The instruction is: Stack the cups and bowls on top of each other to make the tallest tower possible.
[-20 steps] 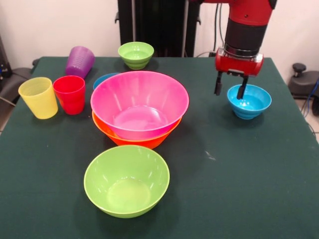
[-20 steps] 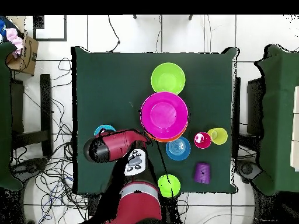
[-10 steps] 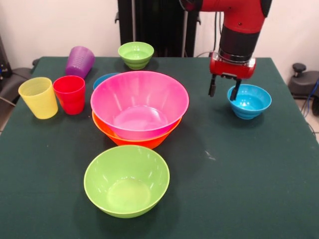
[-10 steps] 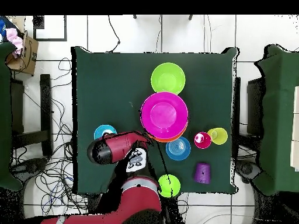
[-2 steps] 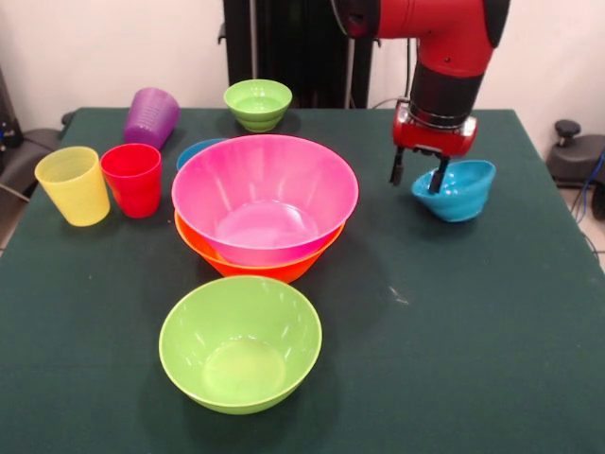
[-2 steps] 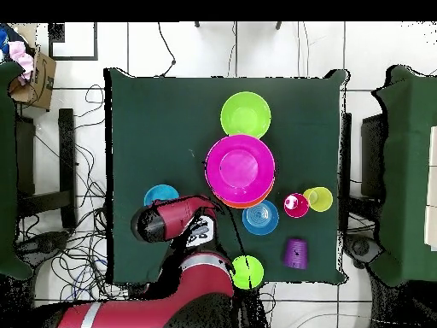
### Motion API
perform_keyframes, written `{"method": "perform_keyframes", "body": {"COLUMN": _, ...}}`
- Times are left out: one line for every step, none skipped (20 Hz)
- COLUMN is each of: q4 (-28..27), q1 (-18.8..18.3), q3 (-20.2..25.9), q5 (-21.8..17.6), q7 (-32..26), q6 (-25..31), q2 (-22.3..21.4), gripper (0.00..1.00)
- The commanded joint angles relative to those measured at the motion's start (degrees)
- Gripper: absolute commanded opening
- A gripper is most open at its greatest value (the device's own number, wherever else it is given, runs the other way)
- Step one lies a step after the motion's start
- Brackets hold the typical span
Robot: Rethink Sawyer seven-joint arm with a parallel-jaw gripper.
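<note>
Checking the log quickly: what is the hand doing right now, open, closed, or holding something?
Hand: open at the rim of the blue bowl, which sits tilted on the table.

I see open table (image 5: 492, 322) right of the pink bowl (image 5: 265, 199); cups (image 5: 130, 178) crowd its left.

Glossy plastic bowls (image 5: 265, 200), matt tablecloth (image 5: 473, 331)
</note>
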Motion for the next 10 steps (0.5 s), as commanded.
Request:
{"method": "perform_keyframes", "body": {"q4": -5.45, "q1": 0.19, "q3": 3.6, "q5": -2.41, "q7": 1.39, "q6": -5.03, "q2": 6.23, "gripper": 1.0}}
{"method": "perform_keyframes", "body": {"q4": -5.47, "q1": -0.11, "q3": 4.17, "q5": -2.36, "q7": 1.24, "q6": -5.41, "q2": 6.43, "gripper": 1.0}}
{"method": "perform_keyframes", "body": {"q4": -5.6, "q1": -0.21, "q3": 4.38, "q5": -2.23, "q7": 1.15, "q6": -5.32, "q2": 6.47, "gripper": 1.0}}
{"method": "perform_keyframes", "body": {"q4": -5.62, "q1": -0.36, "q3": 4.8, "q5": -2.1, "q7": 1.0, "q6": -5.23, "q2": 6.37, "gripper": 1.0}}
{"method": "perform_keyframes", "body": {"q4": -5.41, "q1": -0.35, "q3": 4.93, "q5": -2.08, "q7": 1.0, "q6": -5.35, "q2": 6.2, "gripper": 1.0}}
{"method": "perform_keyframes", "body": {"q4": -5.47, "q1": -0.42, "q3": 5.23, "q5": -2.1, "q7": 0.98, "q6": -5.77, "q2": 6.12, "gripper": 1.0}}
{"method": "perform_keyframes", "body": {"q4": -5.24, "q1": -0.74, "q3": 5.82, "q5": -2.04, "q7": 1.05, "q6": -6.33, "q2": 6.0, "gripper": 1.0}}
{"method": "perform_keyframes", "body": {"q4": -5.02, "q1": -1.07, "q3": 6.41, "q5": -1.98, "q7": 1.12, "q6": -6.89, "q2": 5.88, "gripper": 1.0}}
{"method": "perform_keyframes", "body": {"q4": -4.68, "q1": -1.33, "q3": 6.9, "q5": -1.88, "q7": 1.18, "q6": -7.11, "q2": 5.63, "gripper": 1.0}}
{"method": "perform_keyframes", "body": {"q4": -4.47, "q1": -1.48, "q3": 7.29, "q5": -1.72, "q7": 1.63, "q6": -8.11, "q2": 5.12, "gripper": 1.0}}
